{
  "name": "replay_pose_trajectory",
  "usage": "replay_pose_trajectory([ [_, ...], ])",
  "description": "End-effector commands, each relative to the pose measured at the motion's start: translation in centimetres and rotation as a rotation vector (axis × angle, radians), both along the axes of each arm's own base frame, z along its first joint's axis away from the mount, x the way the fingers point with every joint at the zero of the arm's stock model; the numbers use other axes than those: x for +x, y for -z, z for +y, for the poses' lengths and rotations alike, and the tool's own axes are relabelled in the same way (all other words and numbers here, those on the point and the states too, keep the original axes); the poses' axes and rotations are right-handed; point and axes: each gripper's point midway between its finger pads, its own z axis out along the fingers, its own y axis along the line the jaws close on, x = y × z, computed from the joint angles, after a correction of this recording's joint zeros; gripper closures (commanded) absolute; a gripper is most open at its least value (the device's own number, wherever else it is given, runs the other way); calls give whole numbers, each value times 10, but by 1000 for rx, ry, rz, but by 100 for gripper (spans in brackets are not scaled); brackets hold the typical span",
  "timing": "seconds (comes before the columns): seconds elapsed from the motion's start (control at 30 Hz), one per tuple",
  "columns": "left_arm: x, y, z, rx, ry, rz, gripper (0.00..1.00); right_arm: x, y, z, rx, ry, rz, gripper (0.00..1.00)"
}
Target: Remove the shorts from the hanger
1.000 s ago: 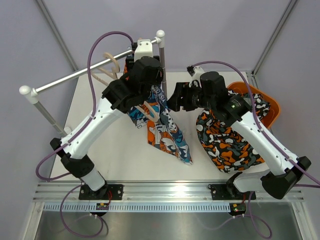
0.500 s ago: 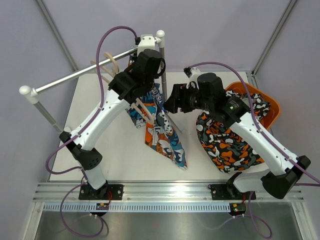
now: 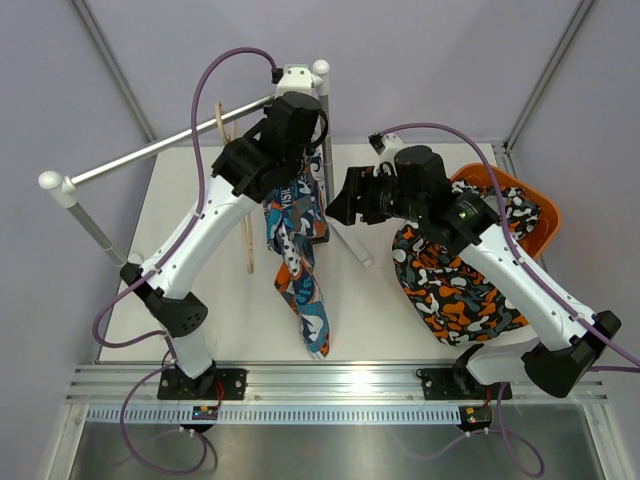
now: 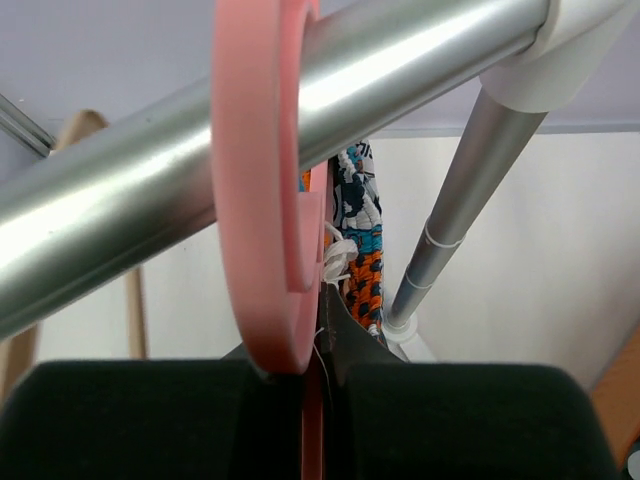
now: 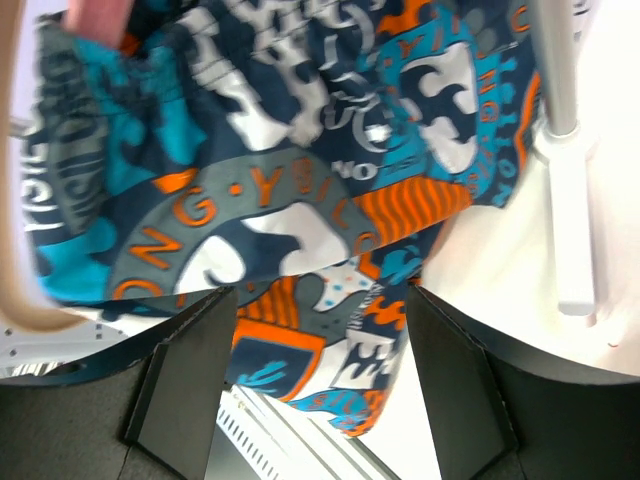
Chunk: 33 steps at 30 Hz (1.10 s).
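Jaws on your left gripper (image 4: pixel 316 400) pinch the pink hanger (image 4: pixel 255 200) hooked over the rail (image 4: pixel 420 60). Your right gripper (image 5: pixel 320 292) has its jaws spread before the printed shorts (image 5: pixel 280 150), blue, teal, orange and white, hanging limp. The camouflage shorts (image 3: pixel 460 285) spill crumpled from the orange basket.

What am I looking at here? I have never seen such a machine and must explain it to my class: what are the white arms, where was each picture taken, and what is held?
These are two robot arms, each ending in a two-finger gripper. The wide picture looks down from above; the other two come from cameras on the wrists. The left gripper is shut on a pink hanger hooked over a metal rail, with the blue print shorts hanging below. The right gripper is open, facing them. The camouflage shorts spill from an orange basket.
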Motion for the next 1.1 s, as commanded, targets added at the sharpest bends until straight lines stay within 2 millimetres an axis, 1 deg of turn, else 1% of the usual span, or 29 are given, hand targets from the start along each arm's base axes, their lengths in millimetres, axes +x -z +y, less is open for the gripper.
replay_pose_trajectory([
  [0.0, -20, -60, 21, -69, 20, -112, 100, 8, -15, -1, -7, 27, -61, 22],
  [0.07, -27, -61, 27, -48, 29, -97, 100, 12, -16, -1, -18, 35, -69, 22],
  [0.1, -32, -62, 26, -52, 56, -92, 100, 12, -19, -1, -16, 36, -74, 21],
  [0.17, -38, -59, 26, -36, 91, -76, 100, 16, -18, 1, -23, 36, -77, 21],
  [0.2, -44, -64, 26, -48, 123, -83, 100, 17, -22, 2, -19, 37, -84, 21],
  [0.23, -45, -61, 24, -32, 145, -78, 100, 19, -20, 3, -29, 36, -81, 21],
  [0.37, -57, -70, 24, -35, 208, -88, 100, 24, -24, 4, -32, 46, -90, 21],
  [0.47, -66, -70, 24, -29, 248, -73, 100, 28, -25, 2, -42, 59, -97, 20],
  [0.57, -70, -62, 26, -1, 267, -35, 100, 33, -27, -1, -49, 72, -105, 20],
  [0.63, -74, -51, 26, 22, 279, 3, 100, 36, -26, -4, -56, 82, -105, 20],
  [0.67, -78, -50, 26, 18, 296, 11, 100, 37, -28, -5, -55, 83, -106, 19],
  [0.7, -79, -41, 25, 24, 303, 34, 100, 39, -27, -6, -58, 86, -104, 19],
  [0.73, -82, -39, 25, 17, 309, 41, 100, 42, -27, -9, -57, 93, -105, 19],
  [0.77, -88, -40, 24, 1, 337, 41, 100, 44, -31, -11, -51, 99, -110, 19],
  [0.8, -90, -31, 22, 3, 348, 60, 100, 47, -31, -11, -50, 102, -109, 19],
  [0.87, -98, -27, 18, -14, 394, 74, 100, 52, -35, -15, -46, 111, -115, 19],
  [0.9, -104, -32, 19, -28, 415, 62, 100, 53, -36, -15, -50, 113, -115, 19],
  [0.93, -107, -23, 17, -22, 437, 83, 100, 57, -33, -14, -61, 113, -112, 19],
  [0.97, -112, -22, 14, -29, 464, 91, 100, 59, -35, -16, -65, 122, -115, 20],
  [1.0, -116, -21, 16, -27, 473, 97, 100, 62, -34, -14, -68, 123, -112, 20],
  [1.07, -122, -13, 15, -27, 497, 121, 100, 64, -35, -13, -68, 123, -114, 20],
])
